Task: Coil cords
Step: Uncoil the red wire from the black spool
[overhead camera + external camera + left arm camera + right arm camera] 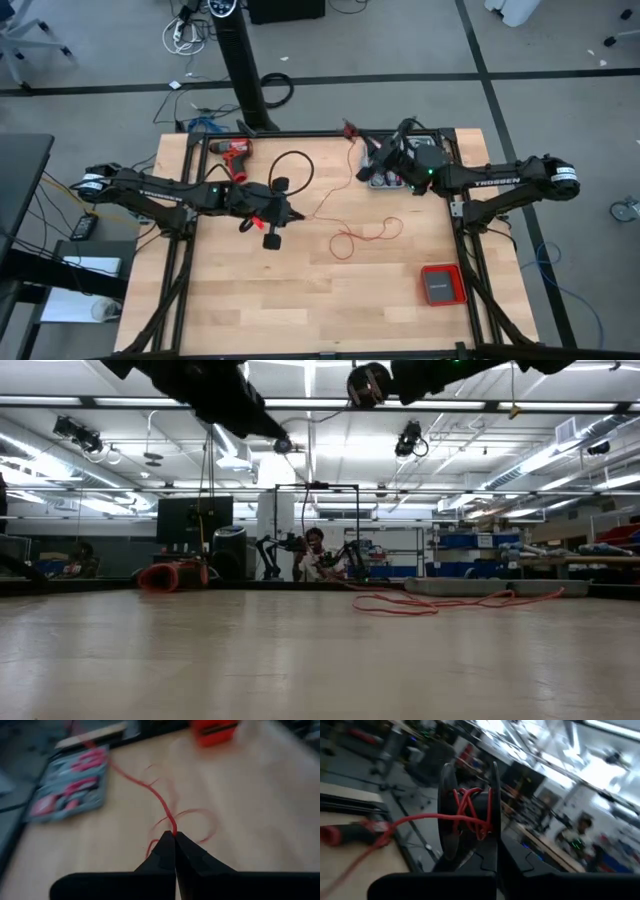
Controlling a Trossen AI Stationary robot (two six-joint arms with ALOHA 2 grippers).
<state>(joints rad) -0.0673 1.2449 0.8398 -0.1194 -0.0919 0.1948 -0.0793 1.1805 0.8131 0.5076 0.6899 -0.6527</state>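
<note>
A thin red cord (365, 236) lies in loose loops on the wooden table (300, 300) and shows in the low view as a cord (440, 602) too. One run of it leads up to a black spool (470, 810), which has red turns wound on its core. My right gripper (378, 160) is shut on that spool, raised over the table's far right part. My left gripper (292, 214) hangs over the table's middle, shut on the cord (165, 805). My left gripper pinches a single strand of the cord (173, 827) between its two fingertips, coming from the spool and slanting down. Beyond the tips the cord runs on into its loops, which lie slack on the table. My right gripper (496, 862) holds the spool by the rim of one flange (495, 837), which sits between the two fingers. The spool stands lifted clear above the fingers, its axle across them, and the cord (395, 827) trails off it toward the table.
A red-and-black drill (230, 152) lies at the far left, with a black cable loop (292, 168) beside it. A grey tool tray (385, 181) sits under my right gripper. A flat red box (441, 284) lies near the right edge. People work in the room behind.
</note>
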